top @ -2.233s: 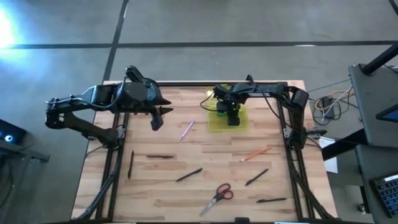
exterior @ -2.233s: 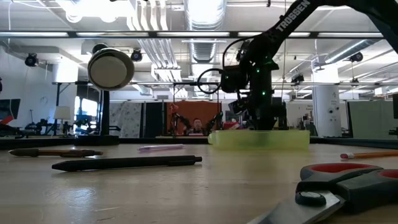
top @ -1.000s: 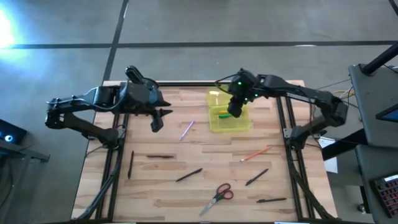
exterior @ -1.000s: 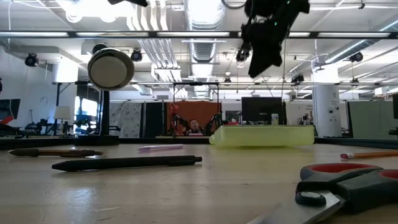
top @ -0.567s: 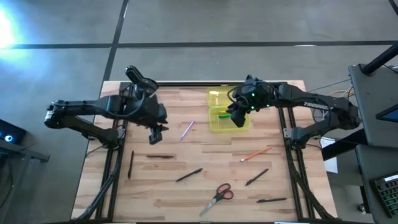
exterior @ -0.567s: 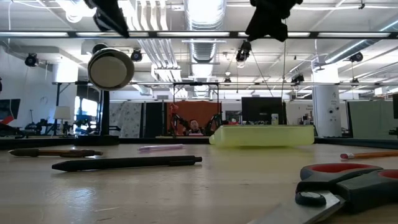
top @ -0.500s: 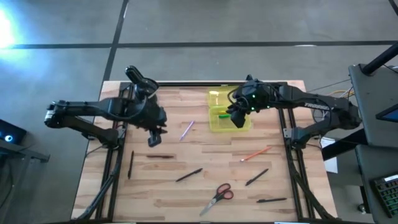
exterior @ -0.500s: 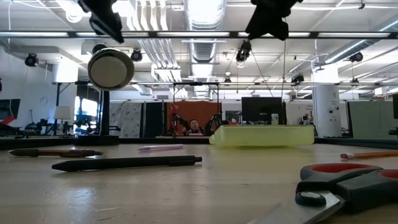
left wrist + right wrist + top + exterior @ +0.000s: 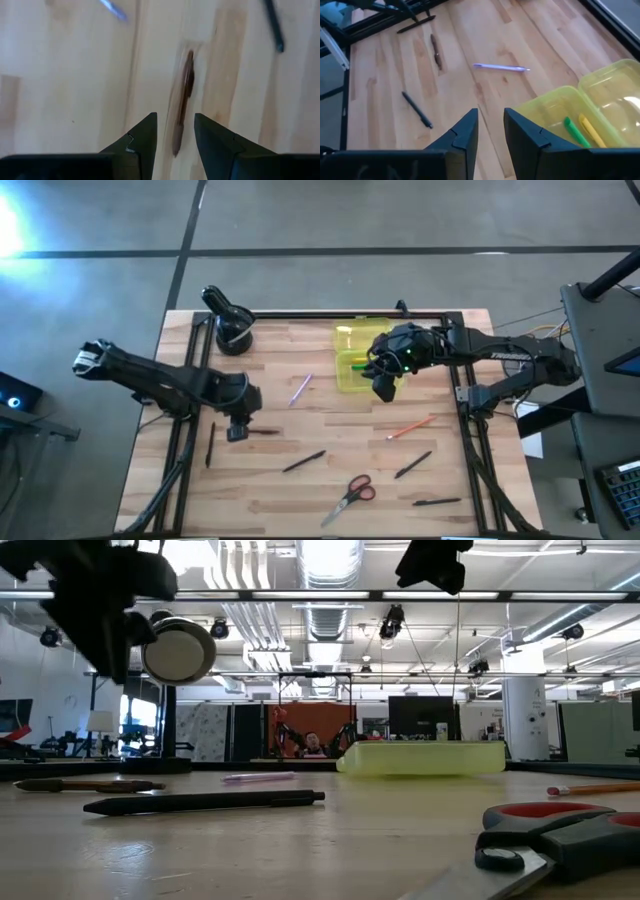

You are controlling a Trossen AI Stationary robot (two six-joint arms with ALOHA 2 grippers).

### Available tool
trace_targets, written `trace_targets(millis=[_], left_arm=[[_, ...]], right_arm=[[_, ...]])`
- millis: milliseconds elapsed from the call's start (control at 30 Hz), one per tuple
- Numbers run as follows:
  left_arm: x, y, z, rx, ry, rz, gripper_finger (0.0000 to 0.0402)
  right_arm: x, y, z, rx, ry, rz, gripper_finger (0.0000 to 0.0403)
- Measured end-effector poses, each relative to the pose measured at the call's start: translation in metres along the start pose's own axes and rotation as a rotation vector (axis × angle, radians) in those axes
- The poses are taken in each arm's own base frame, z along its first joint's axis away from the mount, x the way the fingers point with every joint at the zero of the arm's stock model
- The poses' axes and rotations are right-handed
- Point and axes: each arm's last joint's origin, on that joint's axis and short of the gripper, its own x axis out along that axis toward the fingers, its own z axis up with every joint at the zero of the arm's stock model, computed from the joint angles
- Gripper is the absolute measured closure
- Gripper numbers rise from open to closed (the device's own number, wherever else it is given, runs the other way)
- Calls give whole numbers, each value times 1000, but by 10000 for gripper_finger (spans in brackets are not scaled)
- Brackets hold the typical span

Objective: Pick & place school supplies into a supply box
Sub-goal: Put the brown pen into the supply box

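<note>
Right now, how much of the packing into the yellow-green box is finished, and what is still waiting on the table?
Done: a green pen and a yellow pen lie in the open supply box.
In hand: nothing. The left gripper hangs open above a dark brown pen; the right gripper is at the box's edge.
Left: the purple pen, orange pencil, scissors and several black pens.

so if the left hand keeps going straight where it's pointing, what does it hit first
Most likely the dark brown pen lying on the table, lined up between the left hand's open fingers; how far off it is stays unclear.
</note>
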Motion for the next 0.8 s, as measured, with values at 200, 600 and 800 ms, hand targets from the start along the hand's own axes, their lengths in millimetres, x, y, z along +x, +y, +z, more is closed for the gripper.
trace_targets(millis=[200, 600, 800], left_arm=[[28, 3, -17, 0, 39, -5, 287], [65, 6, -35, 27, -3, -63, 287], [76, 6, -42, 26, -11, -121, 287]], right_arm=[[0, 1, 0, -2, 0, 2, 326], [0, 13, -6, -71, 72, 181, 329], [0, 27, -14, -150, 104, 225, 330]])
